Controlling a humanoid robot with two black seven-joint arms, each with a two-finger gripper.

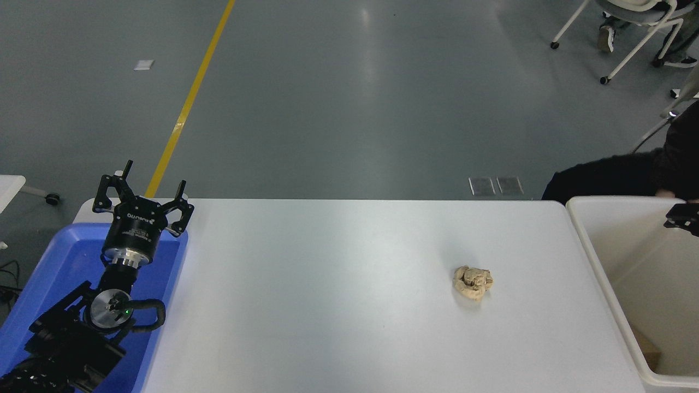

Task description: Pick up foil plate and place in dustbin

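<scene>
The dustbin (600, 256) is a cream-white bin at the table's right end, cut off by the picture's right edge. No foil plate shows in this view; the part of the bin's inside that I can see holds only a brownish scrap near the bottom. A small black piece of my right gripper (682, 218) pokes in from the right edge above the bin's far side. My left gripper (155, 174) stands open and parked over the blue tray at the lower left.
A crumpled brown paper ball (473, 282) lies on the white table (338, 284), right of centre. The blue tray (65, 262) sits under the left arm. A person in dark clothes (628, 174) is behind the bin, with chairs beyond.
</scene>
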